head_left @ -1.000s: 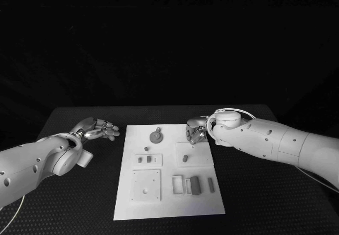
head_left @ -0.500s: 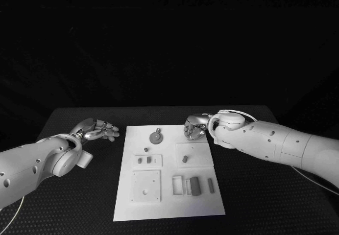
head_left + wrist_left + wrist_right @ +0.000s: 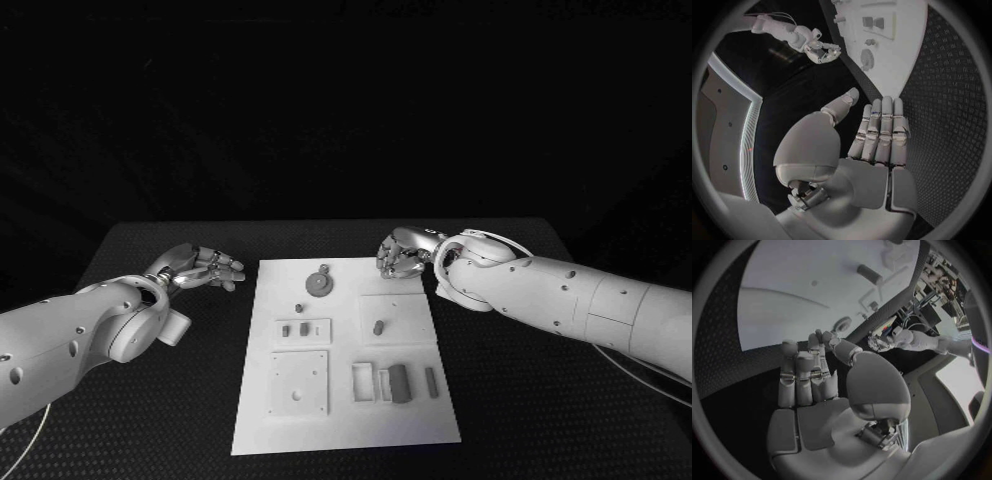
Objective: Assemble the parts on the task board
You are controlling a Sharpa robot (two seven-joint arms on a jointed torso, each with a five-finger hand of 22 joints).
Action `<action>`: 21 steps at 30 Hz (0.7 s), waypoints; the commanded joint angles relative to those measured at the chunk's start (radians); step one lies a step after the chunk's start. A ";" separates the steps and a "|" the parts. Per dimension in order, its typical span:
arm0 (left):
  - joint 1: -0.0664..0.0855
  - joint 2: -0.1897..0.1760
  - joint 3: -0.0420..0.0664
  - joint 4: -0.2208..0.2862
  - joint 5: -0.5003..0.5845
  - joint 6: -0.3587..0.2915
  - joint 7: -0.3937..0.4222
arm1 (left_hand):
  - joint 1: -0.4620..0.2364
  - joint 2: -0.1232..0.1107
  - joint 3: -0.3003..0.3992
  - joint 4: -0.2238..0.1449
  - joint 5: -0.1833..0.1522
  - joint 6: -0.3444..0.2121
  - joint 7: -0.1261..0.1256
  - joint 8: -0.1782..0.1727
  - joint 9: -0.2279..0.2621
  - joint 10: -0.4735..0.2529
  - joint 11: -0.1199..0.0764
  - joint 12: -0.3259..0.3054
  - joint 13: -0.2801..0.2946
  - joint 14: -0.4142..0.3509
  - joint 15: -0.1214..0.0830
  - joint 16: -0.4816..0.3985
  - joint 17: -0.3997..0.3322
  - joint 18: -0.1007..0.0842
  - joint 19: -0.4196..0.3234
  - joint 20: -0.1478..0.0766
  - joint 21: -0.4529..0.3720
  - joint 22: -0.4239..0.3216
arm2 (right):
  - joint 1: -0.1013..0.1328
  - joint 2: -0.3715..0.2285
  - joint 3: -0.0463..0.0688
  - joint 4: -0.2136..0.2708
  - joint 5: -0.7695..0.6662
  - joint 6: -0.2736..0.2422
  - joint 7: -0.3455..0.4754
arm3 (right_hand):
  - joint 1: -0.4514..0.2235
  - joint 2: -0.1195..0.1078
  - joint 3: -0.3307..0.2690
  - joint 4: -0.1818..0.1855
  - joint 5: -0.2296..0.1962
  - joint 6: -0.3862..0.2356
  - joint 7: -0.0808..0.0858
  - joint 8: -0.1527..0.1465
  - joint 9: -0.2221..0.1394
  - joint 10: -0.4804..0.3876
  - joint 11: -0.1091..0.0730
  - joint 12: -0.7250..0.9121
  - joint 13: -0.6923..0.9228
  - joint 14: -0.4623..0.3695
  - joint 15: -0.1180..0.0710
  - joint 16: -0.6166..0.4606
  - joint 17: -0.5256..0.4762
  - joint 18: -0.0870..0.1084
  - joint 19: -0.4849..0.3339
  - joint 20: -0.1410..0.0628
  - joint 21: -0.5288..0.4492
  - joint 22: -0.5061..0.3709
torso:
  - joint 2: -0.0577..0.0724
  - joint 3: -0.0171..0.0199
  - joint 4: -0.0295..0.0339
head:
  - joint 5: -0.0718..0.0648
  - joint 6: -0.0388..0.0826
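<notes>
Starting at the near edge of the task board (image 3: 346, 420): no writing, brand or label readable on it or on the parts. Nearest on the board is a square plate (image 3: 299, 380) with small holes, left half. Right of it sit four parts in a row. Further back on the board, a small plate with two short pegs (image 3: 300, 327) on the left half, and a single dark peg (image 3: 378, 325) on a raised square on the right half. Beyond those a tiny stud (image 3: 299, 306), then a round disc part (image 3: 317, 281) with a small tab, nearest the board's far edge.

Left hand (image 3: 199, 267) hovers off the board's left edge, level with the disc, over the black table (image 3: 159, 400). Palm faces sideways, fingers (image 3: 882, 127) straight, side by side, thumb out to the side; holding nothing. Forearm runs back toward the near left of the board.

Right hand (image 3: 404, 256) hangs over the board's far right corner, just right of the disc. Fingers (image 3: 804, 372) curled in toward the thumb, nothing between them, palm toward the board in the wrist view. Its arm crosses away to the board's right side.
</notes>
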 commanded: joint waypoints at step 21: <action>0.000 0.013 0.001 0.077 -0.173 -0.149 0.082 | 0.034 -0.014 -0.005 -0.003 0.000 -0.009 -0.002 0.009 -0.007 0.006 -0.005 0.014 -0.008 0.050 -0.018 -0.003 0.033 0.004 0.038 -0.010 0.012 -0.002 | -0.016 -0.013 0.000 0.072 0.835 -0.101 0.113 | -0.017 0.012 0.013 -0.001 0.003 -0.002 0.000 0.004 0.014 0.004 -0.008 0.005 0.049 0.001 -0.008 -0.007 0.003 0.046 0.004 0.001 -0.001 0.014 | 0.000 -0.0020 0.0002 | -0.001 0.024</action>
